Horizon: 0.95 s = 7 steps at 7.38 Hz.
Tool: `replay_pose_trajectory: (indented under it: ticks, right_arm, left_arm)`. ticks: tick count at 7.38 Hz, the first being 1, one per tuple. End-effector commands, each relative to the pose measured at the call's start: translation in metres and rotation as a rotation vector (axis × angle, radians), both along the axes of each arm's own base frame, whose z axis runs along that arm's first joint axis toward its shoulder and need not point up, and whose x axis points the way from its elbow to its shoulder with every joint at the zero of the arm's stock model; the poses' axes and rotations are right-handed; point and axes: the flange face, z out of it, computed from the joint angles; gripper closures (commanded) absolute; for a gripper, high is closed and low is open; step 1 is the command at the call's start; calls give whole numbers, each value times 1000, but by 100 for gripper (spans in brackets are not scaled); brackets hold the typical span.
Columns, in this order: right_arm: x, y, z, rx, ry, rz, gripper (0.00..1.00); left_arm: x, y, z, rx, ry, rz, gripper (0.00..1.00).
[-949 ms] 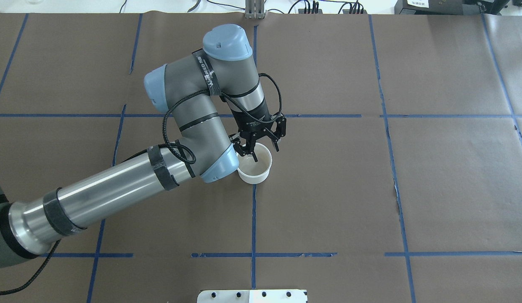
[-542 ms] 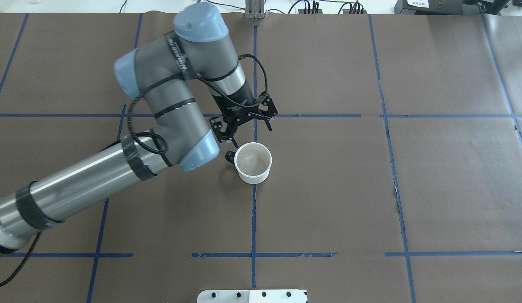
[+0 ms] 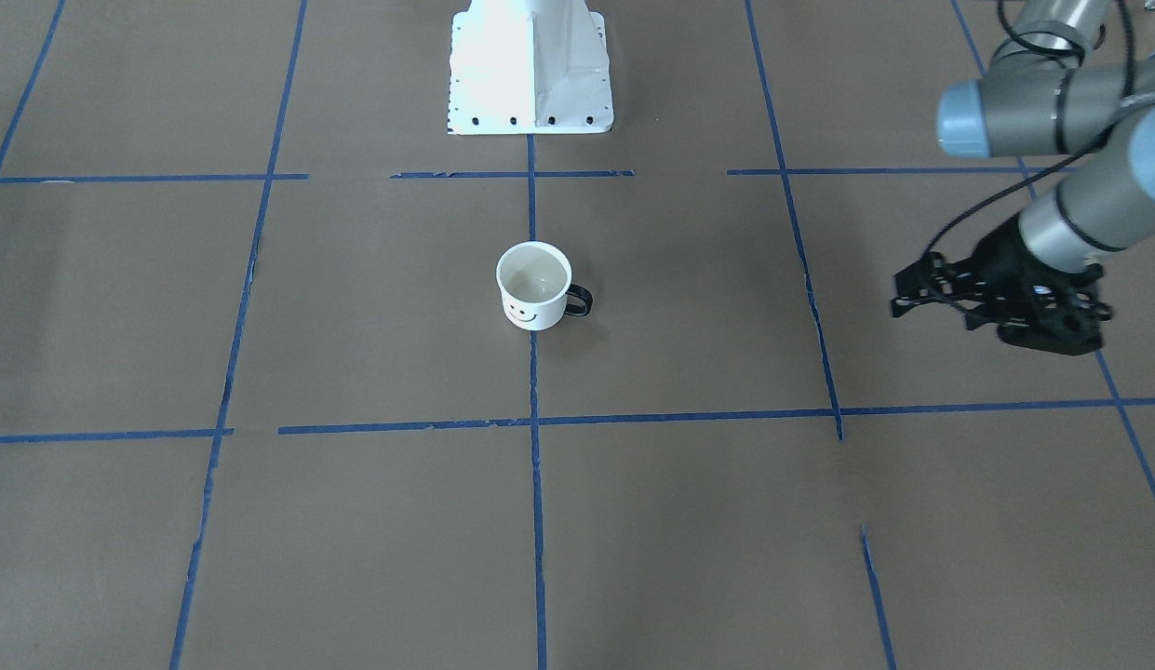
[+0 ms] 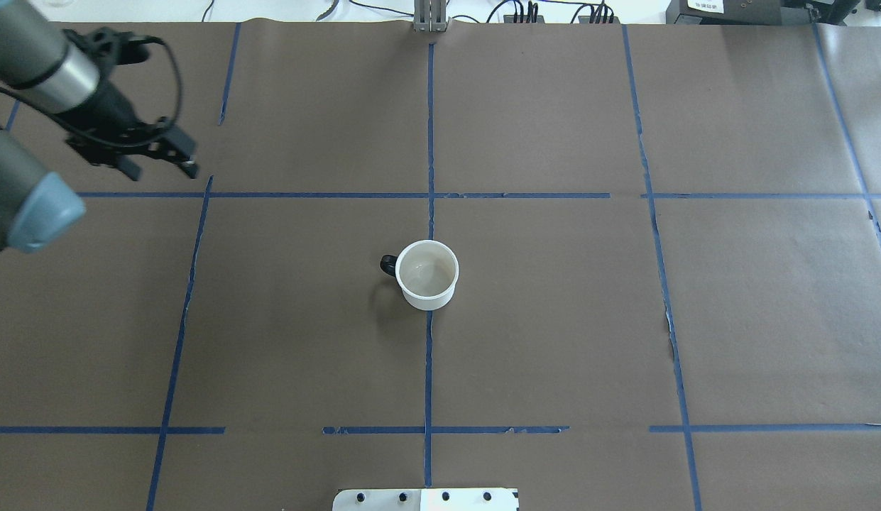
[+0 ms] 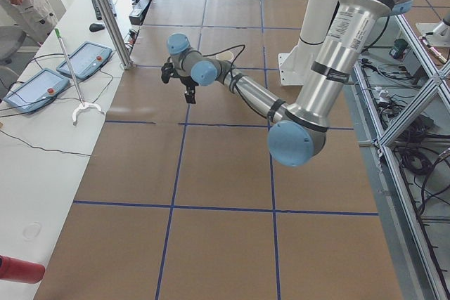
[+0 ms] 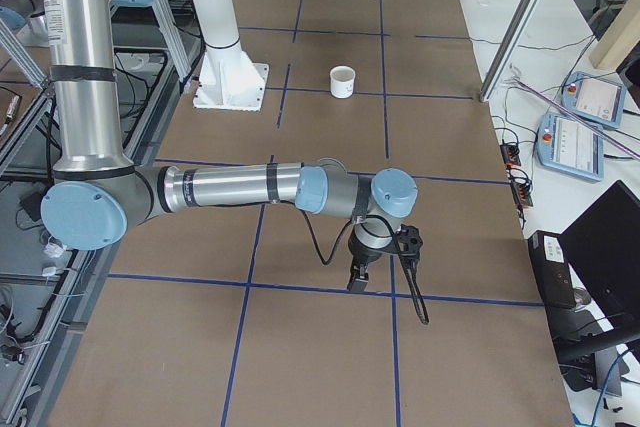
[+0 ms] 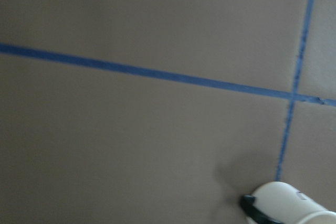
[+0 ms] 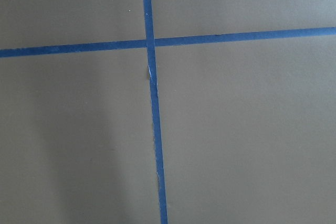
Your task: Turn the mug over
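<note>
Already the left pincer [image 4: 162, 165] has drawn back far left, jaws apart, empty. The small white enamel mug [image 4: 427, 274] stands mouth-up on the brown-papered bench [image 4: 554, 319]; flip likely done.

The mug [image 4: 427, 275] stands upright on the blue-taped table [image 4: 554, 319].

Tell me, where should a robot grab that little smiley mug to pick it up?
Probably the rim, straight down from above, one finger inside and one outside. The mug stands upright, mouth open upward, and its handle, on the robot's left side, is a small loop, awkward to pinch.
</note>
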Motion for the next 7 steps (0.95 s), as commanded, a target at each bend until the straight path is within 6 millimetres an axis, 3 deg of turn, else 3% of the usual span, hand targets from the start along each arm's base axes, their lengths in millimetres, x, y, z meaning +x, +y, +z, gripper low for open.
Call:
replay_pose_trajectory:
  ticks: [1, 2, 3, 5, 7]
  right_arm:
    - [0, 0, 0, 1, 0, 0, 0]
    - [0, 0, 0, -1, 0, 0, 0]
    - [0, 0, 0, 1, 0, 0, 0]
    - [0, 0, 0, 1, 0, 0, 0]
    - [0, 0, 0, 1, 0, 0, 0]
  left_arm:
    - [-149, 41, 139, 50, -175, 3, 0]
    - [-179, 63, 166, 2, -175, -40, 0]
    - [-194, 68, 167, -17, -172, -79, 0]
    - [-194, 67, 165, -20, -163, -78, 0]
    - [-206, 67, 165, -31, -126, -101, 0]
